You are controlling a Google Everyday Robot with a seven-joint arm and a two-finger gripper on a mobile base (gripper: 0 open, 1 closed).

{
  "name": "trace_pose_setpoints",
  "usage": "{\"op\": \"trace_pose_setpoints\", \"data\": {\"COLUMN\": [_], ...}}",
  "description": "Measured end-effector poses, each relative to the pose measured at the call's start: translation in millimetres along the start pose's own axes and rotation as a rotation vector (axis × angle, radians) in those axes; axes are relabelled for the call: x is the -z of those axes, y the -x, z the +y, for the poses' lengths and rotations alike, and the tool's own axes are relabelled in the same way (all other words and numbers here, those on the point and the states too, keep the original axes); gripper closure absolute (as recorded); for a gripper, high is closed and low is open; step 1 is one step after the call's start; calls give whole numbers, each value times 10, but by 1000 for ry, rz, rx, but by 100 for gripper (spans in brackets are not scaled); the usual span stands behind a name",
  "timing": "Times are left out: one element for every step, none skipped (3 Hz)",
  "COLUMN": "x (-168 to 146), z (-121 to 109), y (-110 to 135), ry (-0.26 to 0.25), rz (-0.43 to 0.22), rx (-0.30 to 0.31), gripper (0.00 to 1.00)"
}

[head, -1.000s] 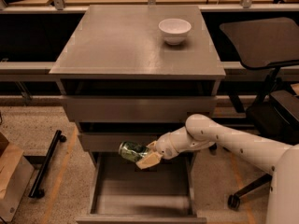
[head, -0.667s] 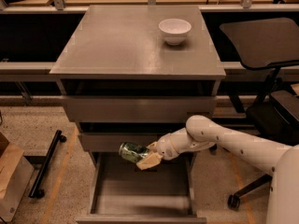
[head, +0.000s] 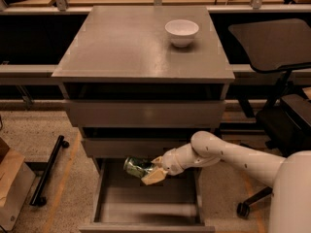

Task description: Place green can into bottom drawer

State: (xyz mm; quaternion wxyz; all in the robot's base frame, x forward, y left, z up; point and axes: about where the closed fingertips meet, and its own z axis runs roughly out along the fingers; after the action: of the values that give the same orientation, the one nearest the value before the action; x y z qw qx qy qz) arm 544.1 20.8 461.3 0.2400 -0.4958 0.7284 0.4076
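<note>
The green can (head: 137, 167) lies on its side in my gripper (head: 151, 171), which is shut on it. The gripper holds the can above the open bottom drawer (head: 146, 204), over its back part, just below the front of the middle drawer. The drawer is pulled out and its grey floor shows beneath the can. My white arm (head: 228, 154) reaches in from the lower right.
A white bowl (head: 181, 32) stands on the cabinet top (head: 126, 47) at the back right. The two upper drawers (head: 144, 113) are slightly open. A black office chair (head: 277, 72) stands to the right. A black bar (head: 47, 176) and a cardboard box (head: 10, 188) lie on the floor at left.
</note>
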Motion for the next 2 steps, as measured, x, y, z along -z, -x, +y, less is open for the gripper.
{"op": "trace_pose_setpoints", "data": {"x": [-233,-438], "z": [-170,-331], "y": [-390,-779], "ry": [11,28], "rz": [-6,-32], "rx": [-56,-127], "gripper": [100,100]}}
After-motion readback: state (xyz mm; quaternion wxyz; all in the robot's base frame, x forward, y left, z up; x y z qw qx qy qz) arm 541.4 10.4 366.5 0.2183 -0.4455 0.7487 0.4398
